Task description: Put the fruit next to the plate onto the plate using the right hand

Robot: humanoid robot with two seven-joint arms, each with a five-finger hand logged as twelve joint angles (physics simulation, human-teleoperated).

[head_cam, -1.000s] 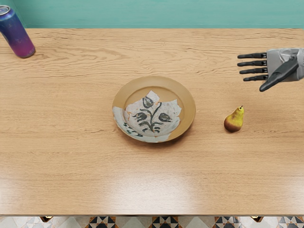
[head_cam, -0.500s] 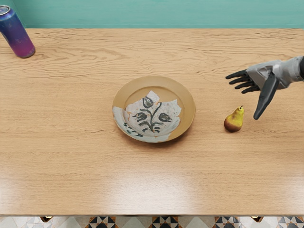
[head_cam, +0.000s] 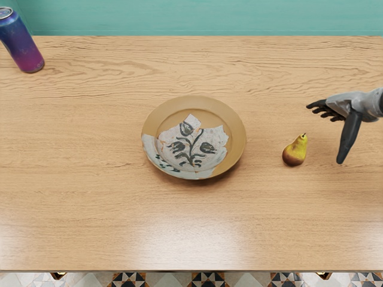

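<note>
Currently | right hand (head_cam: 342, 109): right edge, fingers apart, thumb down, holding nothing, judged posed to straddle fruit | pear (head_cam: 295, 150): lower left of hand, untouched | plate (head_cam: 234, 122): centre, awaiting pear

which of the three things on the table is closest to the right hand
The pear, just left of the open right hand. The plate sits farther left at mid-table, and the can stands in the far left corner.
</note>
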